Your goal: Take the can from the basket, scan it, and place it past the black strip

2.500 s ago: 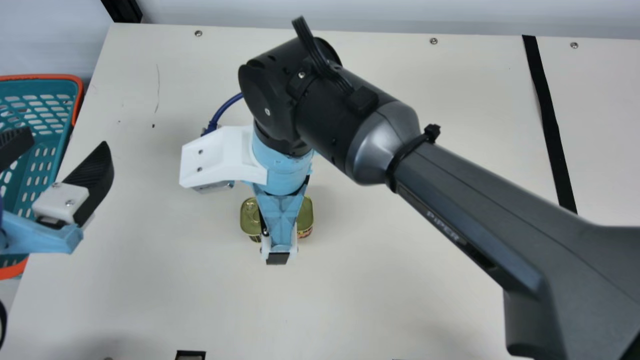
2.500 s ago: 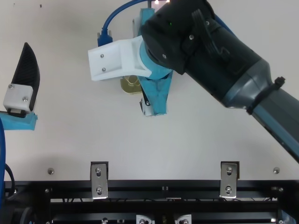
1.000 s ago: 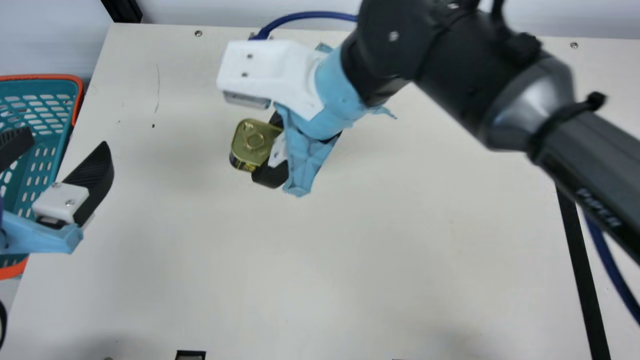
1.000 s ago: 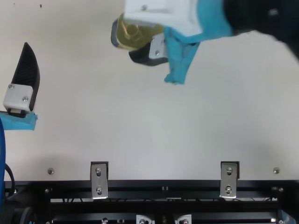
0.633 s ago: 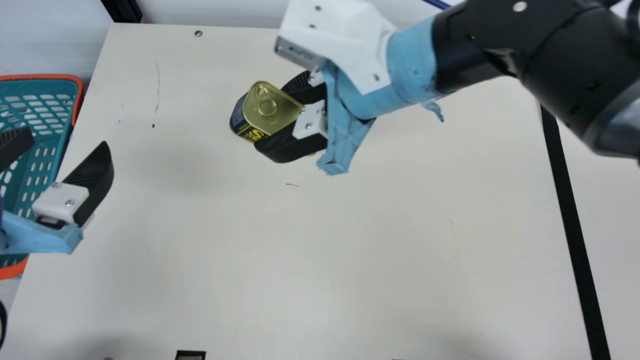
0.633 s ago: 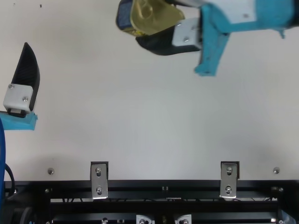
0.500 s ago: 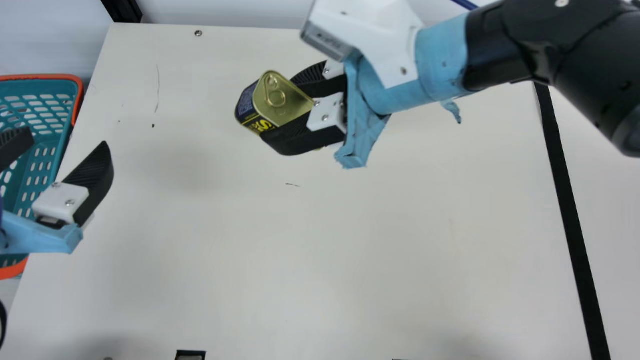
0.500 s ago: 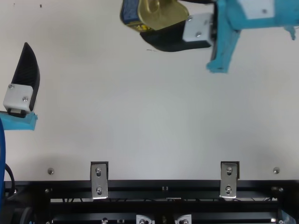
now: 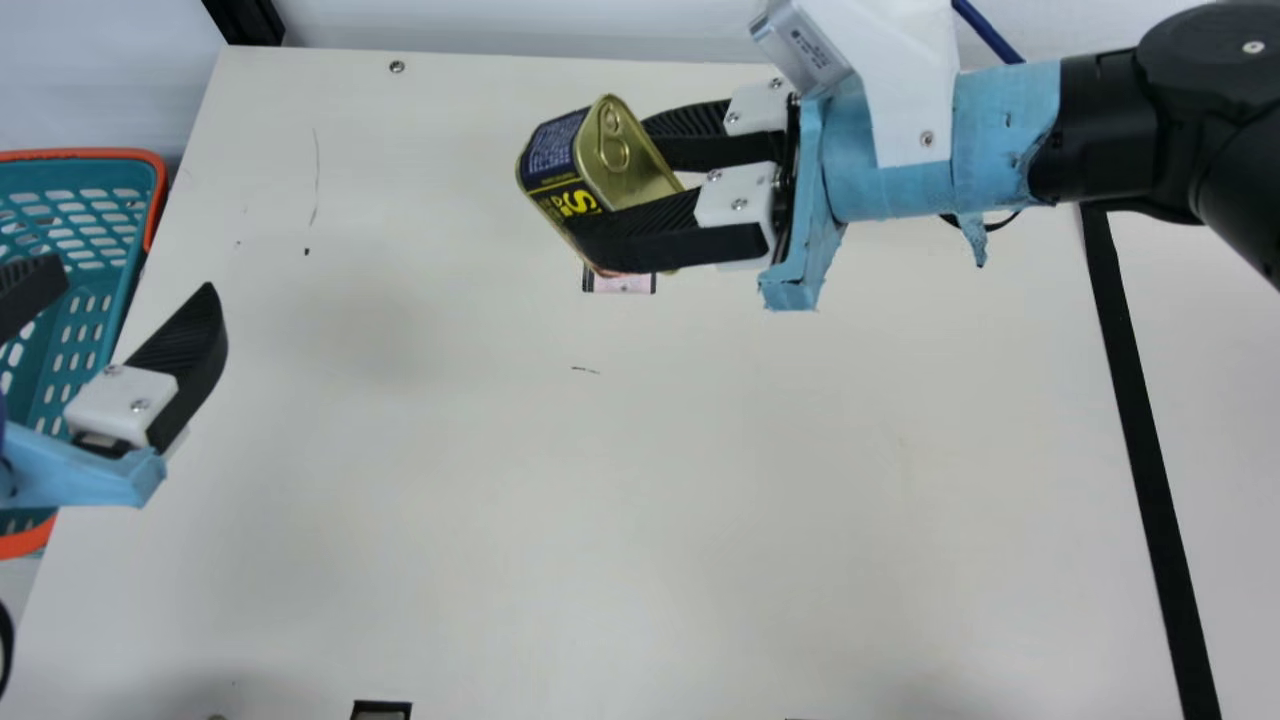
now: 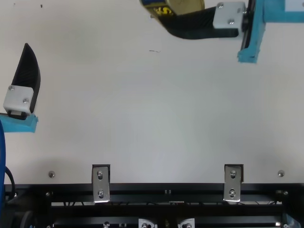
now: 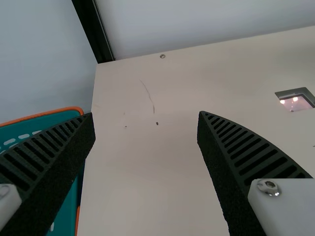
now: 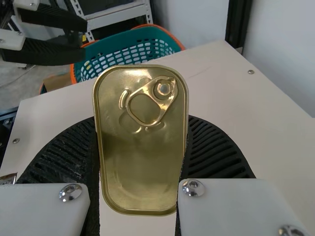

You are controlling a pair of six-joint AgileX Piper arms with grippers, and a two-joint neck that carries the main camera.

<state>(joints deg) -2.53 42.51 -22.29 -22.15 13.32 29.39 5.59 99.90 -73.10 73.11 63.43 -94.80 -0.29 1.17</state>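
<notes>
Clamping the can [image 9: 612,140], right gripper [image 9: 622,178] shifted toward the black strip [image 9: 1130,380], left gripper [image 9: 130,282] unmoved, spread wide, empty

Yellow lettering [image 9: 576,203] on blue label [image 9: 552,148] of can [image 9: 622,165]; fine print [image 9: 807,48] on silver box [image 9: 790,38]

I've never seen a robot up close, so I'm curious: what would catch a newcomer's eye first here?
Probably the gold-topped ring-pull can, tilted in the grip of the right end effector over the far part of the table. Next, the orange-rimmed teal basket at the main view's left edge, and the black strip crossing the table at right.
</notes>
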